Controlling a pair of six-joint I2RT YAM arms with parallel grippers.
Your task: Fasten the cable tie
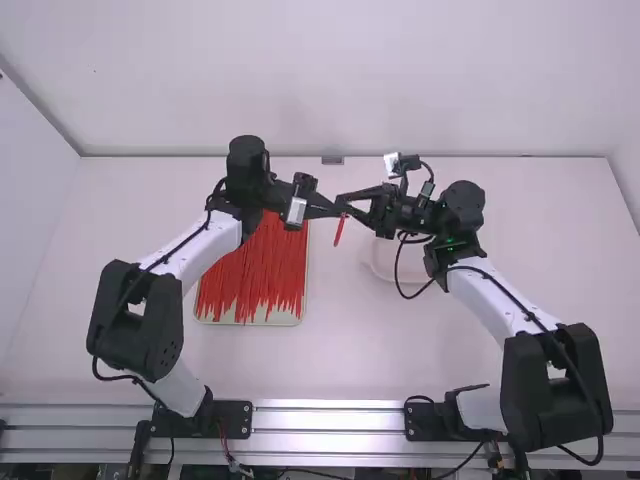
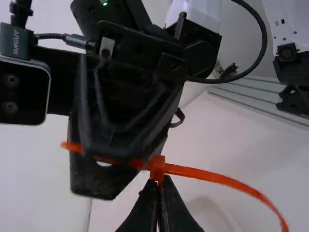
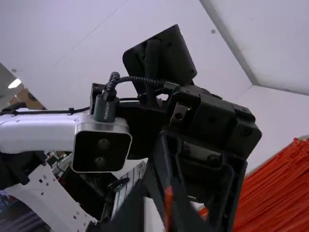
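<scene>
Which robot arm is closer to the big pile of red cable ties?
Left. Its arm stretches over the pile of cable ties, the left gripper just past the pile's edge. The right gripper faces it from farther off.

White links (image 1: 190, 245), black joints (image 1: 247, 160), looping black cables (image 1: 400, 282), silver wrist cameras (image 3: 101, 145)

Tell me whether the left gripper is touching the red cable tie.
Touching. In the left wrist view, the left gripper has its fingertips pinched on the square head of the cable tie, with no gap between them.
</scene>
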